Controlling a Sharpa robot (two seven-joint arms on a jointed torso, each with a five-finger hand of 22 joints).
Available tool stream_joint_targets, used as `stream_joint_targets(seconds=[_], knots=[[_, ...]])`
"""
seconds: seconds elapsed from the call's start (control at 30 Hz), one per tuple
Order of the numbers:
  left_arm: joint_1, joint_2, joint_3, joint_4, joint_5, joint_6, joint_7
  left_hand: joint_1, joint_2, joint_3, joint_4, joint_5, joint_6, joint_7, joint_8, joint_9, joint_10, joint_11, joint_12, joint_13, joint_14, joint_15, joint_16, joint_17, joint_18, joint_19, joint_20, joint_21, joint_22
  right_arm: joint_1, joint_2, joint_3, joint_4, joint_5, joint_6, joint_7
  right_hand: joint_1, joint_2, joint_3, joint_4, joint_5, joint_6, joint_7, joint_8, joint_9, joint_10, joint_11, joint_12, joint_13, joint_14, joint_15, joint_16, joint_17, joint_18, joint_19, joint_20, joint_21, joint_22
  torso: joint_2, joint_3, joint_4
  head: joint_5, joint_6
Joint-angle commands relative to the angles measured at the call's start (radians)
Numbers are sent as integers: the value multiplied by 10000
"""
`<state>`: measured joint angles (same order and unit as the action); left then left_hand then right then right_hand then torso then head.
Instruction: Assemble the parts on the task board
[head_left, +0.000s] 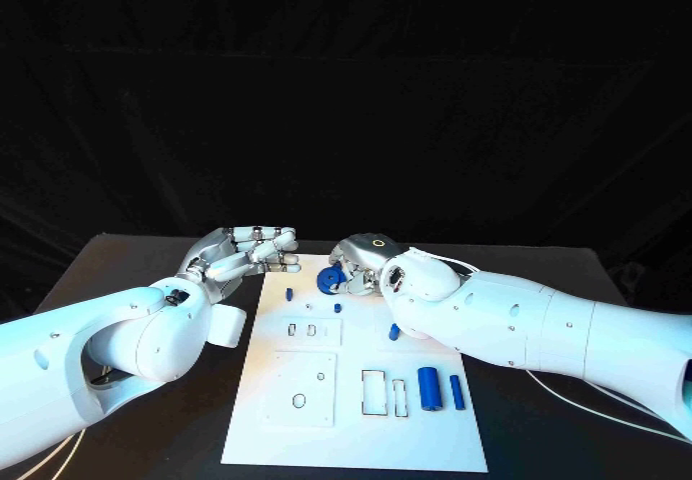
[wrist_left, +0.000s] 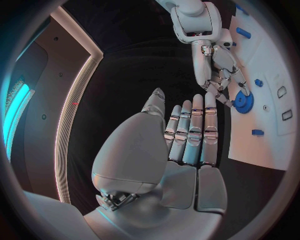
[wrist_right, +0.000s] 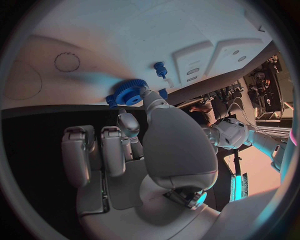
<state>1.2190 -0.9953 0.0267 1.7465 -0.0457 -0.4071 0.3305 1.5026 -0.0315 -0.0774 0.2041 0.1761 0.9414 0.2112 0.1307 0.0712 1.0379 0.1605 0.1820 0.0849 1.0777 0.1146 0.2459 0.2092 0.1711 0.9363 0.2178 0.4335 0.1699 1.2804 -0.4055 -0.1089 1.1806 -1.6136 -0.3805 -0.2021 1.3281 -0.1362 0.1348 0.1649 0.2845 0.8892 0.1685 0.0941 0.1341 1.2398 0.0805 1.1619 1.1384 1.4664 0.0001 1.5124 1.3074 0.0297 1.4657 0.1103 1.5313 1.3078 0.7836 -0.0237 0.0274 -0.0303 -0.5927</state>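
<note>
Black cloth hangs behind a black worktop (head_left: 130, 262), and the white task board (head_left: 289, 440) lies in the middle of it. My right hand (head_left: 378, 262) hovers at the board's far end with its fingers (wrist_right: 128, 125) pinching a blue gear (head_left: 330, 279); the gear sits at my fingertips just above the white surface, its teeth plain in the right wrist view. My left hand (head_left: 242, 253) floats beside the board's far left corner, its fingers (wrist_left: 194, 132) straight, close together and holding nothing. Nearer me on the board, a small blue peg (head_left: 290, 294) and another blue piece (head_left: 338, 308) sit close to the gear. Nearer me still, a blue piece (head_left: 394, 331) lies by my right forearm, and two blue cylinders (head_left: 428, 384) rest side by side near the right edge, beside rectangular slots (head_left: 374, 392).
</note>
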Motion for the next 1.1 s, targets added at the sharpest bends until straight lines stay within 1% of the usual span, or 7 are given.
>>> stream_joint_targets(seconds=[0.03, 0.17, 0.27, 0.43, 0.67, 0.97, 1.1], knots=[[16, 11, 9, 16, 20, 81, 37, 44, 56, 13, -52, -12, -19, 45, -67, 10, -72, 5, -69, 9, -68, -7, -45, 17, 107, -50, 2, -8, -11, -4, -1, -4, 36, 50, 334, 96, -120, -46, -41, 107, -38, 182, -18, 85, 8, 96, 7, 143, 108, 799, 76, 31, 1629, -150, 641, 53, 6, 2157, 2, 0, 4, -4, 2], [16, 5, 9, 12, 20, 77, 34, 44, 56, 13, -52, -12, -19, 45, -67, 10, -72, 5, -69, 9, -68, -7, -45, 17, 107, -50, 2, -8, -11, -4, -15, -6, 20, 269, 537, 123, -383, 4, -125, 350, 92, 349, -55, 137, -2, 255, -20, 349, 288, 821, 57, 83, 1719, -172, 705, 50, 65, 2233, 1, -1, -3, 5, -2], [17, -1, 9, 10, 20, 75, 30, 44, 56, 13, -52, -12, -19, 45, -67, 10, -72, 5, -69, 9, -68, -7, -45, 17, 107, -50, 2, -8, -11, -4, -17, -8, -28, 437, 694, 131, -847, 167, -183, 749, 787, 461, -84, 152, -30, 328, -40, 473, 397, 831, 41, 108, 1763, -180, 728, 37, 85, 2262, 3, -5, 0, 1, -9], [17, -4, 9, 11, 20, 68, 23, 48, 60, 13, -54, -12, -21, 47, -70, 9, -75, 7, -71, 9, -71, -6, -48, 19, 107, -53, 3, -8, -12, -4, -5, -14, -82, 670, 896, 152, -1217, 353, -176, 1093, 1238, 569, -115, 159, -66, 426, -66, 636, 545, 843, 18, 138, 1815, -192, 764, 16, 117, 2306, 1, -2, 6, 7, -18], [18, -3, 9, 0, 20, 70, 9, 54, 68, 16, -57, -11, -24, 50, -73, 9, -79, 9, -75, 9, -74, -5, -51, 21, 107, -55, 4, -7, -12, -3, -78, -21, -60, 811, 471, 115, -1475, 453, -119, 1210, 1800, 521, -91, 77, -143, 352, -47, 622, 526, 837, 31, 128, 1798, -183, 738, 20, 89, 2281, -1, -7, 15, -1, 3], [18, -12, 9, -48, 20, 90, 0, 61, 76, 20, -60, -10, -28, 53, -76, 8, -85, 11, -78, 9, -79, -3, -55, 23, 107, -57, 5, -6, -12, 40, -1035, -15, 830, 1109, -717, 481, -1150, 323, 66, 1021, 1803, 568, -105, 59, -188, 277, -67, 561, 455, 781, 14, 8, 1587, -139, 620, 9, -31, 2154, -19, 4, -20, 59, 57], [16, -18, 9, -75, 20, 136, 1, 61, 76, 20, -60, -10, -28, 53, -76, 8, -85, 11, -78, 9, -79, -3, -55, 23, 107, -57, 5, -6, -12, 122, -1776, -10, 1423, 1948, -888, 1037, -984, 230, 97, 948, 937, 531, -78, 6, -235, 188, -40, 472, 363, 734, 32, -93, 1434, -66, 418, 18, -239, 1938, -47, 4, -57, 83, 104]])
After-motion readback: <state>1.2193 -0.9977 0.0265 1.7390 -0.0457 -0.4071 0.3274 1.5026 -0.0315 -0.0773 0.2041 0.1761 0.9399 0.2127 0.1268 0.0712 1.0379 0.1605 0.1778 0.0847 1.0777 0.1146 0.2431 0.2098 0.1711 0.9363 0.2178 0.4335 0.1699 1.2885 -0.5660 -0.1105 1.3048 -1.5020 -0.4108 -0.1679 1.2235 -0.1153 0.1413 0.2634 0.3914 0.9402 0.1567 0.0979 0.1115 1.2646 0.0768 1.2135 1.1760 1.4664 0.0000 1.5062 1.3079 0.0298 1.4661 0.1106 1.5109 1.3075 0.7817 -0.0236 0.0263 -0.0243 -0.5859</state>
